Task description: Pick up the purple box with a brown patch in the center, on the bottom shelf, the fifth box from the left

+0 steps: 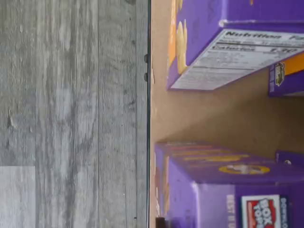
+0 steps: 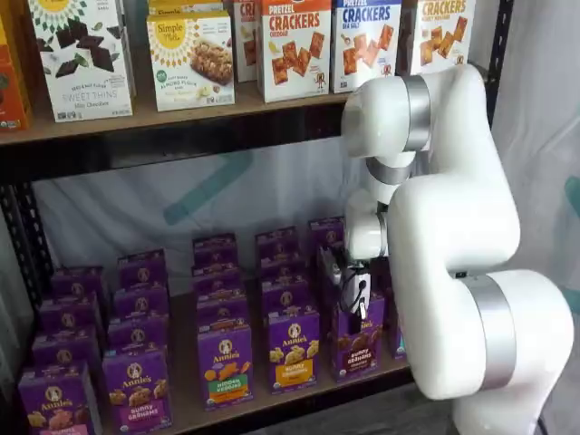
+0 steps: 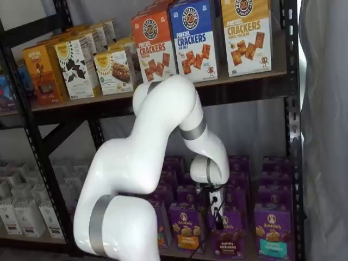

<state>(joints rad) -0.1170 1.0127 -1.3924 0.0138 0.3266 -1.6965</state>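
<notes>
**Arm lowered to the front row of the bottom shelf, gripper down at the purple box**

In both shelf views the white xArm [image 2: 453, 227] reaches down to the bottom shelf [image 2: 272, 399], and its gripper [image 2: 355, 294] is down around the top of the purple box [image 2: 355, 343], the Annie's Bunny Grahams carton with dark brown cookies in its centre. That carton stands upright at the shelf's front edge, between a carton with a yellow-orange band [image 2: 293, 349] on one side and a teal-banded carton [image 3: 271, 231] on the other. The fingers are seen against dark cable and carton tops, so I cannot tell whether they are spread or closed, or touching the carton. The wrist view shows purple carton tops, a nutrition panel [image 1: 237, 59], tan shelf board and grey plank floor [image 1: 71, 114].
</notes>
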